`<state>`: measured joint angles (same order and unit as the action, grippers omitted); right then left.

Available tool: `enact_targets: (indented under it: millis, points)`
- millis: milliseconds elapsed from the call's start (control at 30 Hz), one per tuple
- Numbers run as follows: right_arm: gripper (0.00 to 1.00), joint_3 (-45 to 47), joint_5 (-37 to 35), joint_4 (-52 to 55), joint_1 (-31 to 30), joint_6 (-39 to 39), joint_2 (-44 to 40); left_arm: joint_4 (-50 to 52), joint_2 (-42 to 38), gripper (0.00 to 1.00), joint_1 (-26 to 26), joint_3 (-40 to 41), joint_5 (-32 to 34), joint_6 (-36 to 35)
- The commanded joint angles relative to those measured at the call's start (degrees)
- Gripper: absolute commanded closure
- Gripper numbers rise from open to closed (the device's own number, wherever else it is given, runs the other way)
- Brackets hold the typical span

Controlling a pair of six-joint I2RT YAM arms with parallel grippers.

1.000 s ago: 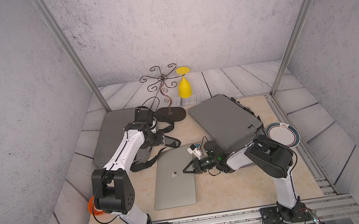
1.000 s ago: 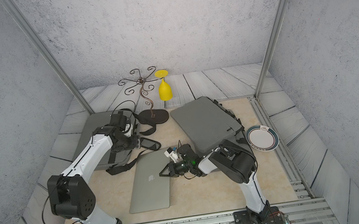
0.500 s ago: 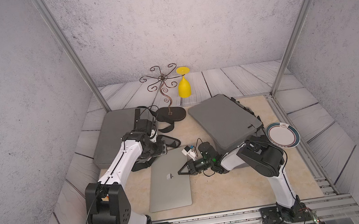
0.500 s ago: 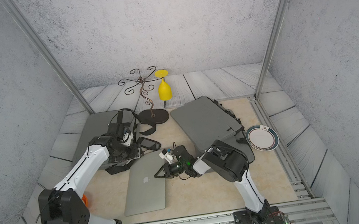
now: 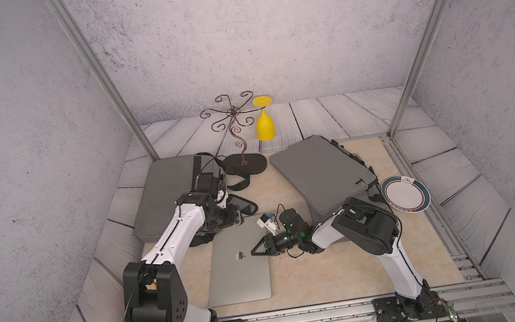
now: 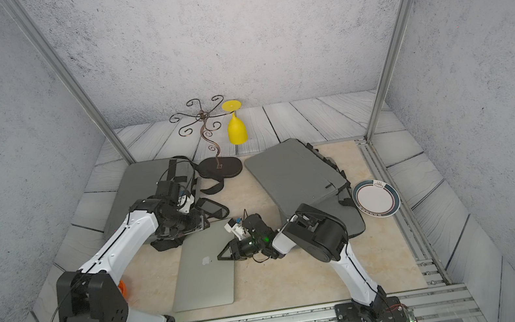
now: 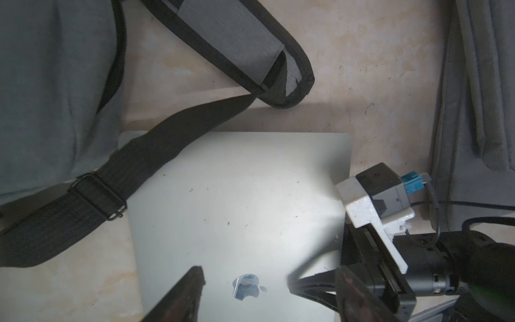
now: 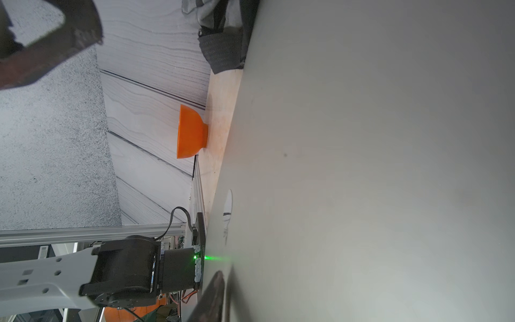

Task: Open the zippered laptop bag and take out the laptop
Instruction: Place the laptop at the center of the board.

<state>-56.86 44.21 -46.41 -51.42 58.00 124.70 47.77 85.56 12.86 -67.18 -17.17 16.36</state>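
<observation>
**Item 1.** laptop point(image 5: 238, 274): silver, closed, flat on the beige mat point(image 5: 316, 273), outside both bags. Apple logo point(image 5: 240, 256) on the lid; no other writing legible.

**Item 2.** grey bag point(image 5: 168, 195) by my left arm. Its black strap point(image 7: 167, 139) crosses the laptop's far corner.

**Item 3.** second grey bag point(image 5: 319, 173): small side tag point(image 5: 359, 181), unreadable.

**Item 4.** My left pincer point(image 7: 270, 270): released, fingers wide, hovering over the lid.

**Item 5.** My right pincer point(image 5: 253, 253): fingers parted, grasping nothing, tip at the lid beside the logo.

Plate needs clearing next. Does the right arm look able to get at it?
Probably yes: the plate lies uncovered beside the grey bag, close to the right arm, with nothing over it.
</observation>
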Motion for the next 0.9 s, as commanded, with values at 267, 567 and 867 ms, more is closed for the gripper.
enact_targets:
  millis: [267,567,867]
  points:
    - [0.57,-3.8,-1.16,0.81,-1.65,-3.19,3.38,-2.2,4.15,0.24,-0.2,-0.27,-3.64,0.34]
    - [0.42,-0.91,-3.81,8.5,-1.57,-8.35,-2.48,-5.36,8.28,0.24,-0.07,-0.79,-4.92,1.15]
    - [0.34,2.64,-6.59,16.44,-0.83,-11.91,-9.52,-10.06,13.55,0.24,0.25,-2.09,-5.6,2.79]
